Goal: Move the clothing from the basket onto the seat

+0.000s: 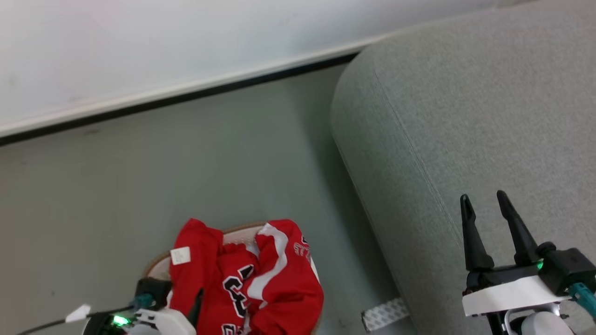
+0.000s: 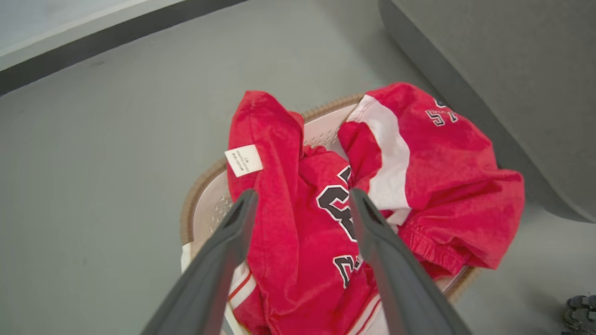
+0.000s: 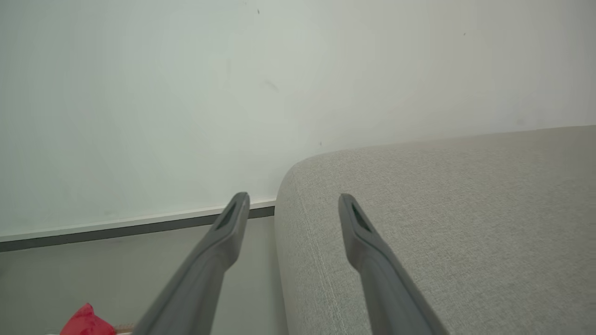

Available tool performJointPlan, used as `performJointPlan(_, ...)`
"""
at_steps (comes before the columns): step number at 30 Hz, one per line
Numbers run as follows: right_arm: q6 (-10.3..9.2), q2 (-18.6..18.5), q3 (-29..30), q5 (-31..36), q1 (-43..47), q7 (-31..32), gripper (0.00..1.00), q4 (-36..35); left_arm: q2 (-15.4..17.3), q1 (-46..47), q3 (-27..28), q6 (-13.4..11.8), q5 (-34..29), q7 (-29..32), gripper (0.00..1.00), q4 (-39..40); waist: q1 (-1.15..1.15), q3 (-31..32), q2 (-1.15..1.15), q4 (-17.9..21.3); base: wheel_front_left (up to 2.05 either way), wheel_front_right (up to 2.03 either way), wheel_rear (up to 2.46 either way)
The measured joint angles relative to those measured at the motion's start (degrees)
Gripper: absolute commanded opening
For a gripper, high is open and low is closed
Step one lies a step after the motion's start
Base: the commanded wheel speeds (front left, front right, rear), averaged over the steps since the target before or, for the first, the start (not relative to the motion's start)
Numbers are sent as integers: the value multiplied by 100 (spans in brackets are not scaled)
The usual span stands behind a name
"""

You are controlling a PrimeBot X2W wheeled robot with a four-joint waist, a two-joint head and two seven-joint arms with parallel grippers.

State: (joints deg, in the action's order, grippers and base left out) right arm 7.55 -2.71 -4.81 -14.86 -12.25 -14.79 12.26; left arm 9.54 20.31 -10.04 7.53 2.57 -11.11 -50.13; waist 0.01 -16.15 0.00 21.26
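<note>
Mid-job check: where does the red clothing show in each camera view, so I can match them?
Head view: the clothing at the bottom, left of centre.
Left wrist view: the clothing at centre.
Right wrist view: a red scrap of the clothing in the bottom-left corner.
Shared landmark: the seat, on the right in each.
</note>
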Motion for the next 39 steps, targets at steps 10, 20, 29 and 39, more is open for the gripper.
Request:
performJointPlan(10, 0, -2, 65, -398, -202, -13, 100, -363, 419, 862, -1715, 1, 221, 286, 100, -1107, 0, -872, 0, 386, 0, 0, 0)
performJointPlan(20, 0, -2, 8, -671, -414, -15, 100, -581, 829, 1468, -3621, 1, 376, 564, 100, -1646, 0, -1766, 0, 667, 0, 0, 0)
performJointPlan(29, 0, -2, -120, -950, -538, -16, 100, -695, 1154, 2174, -4521, 1, 610, 768, 100, -1915, 0, -2409, 0, 873, 0, 0, 0)
performJointPlan(39, 0, -2, -90, -1028, -536, -15, 100, -795, 1155, 2525, -5289, 1, 958, 1057, 86, -2052, 0, -2855, 0, 874, 0, 0, 0)
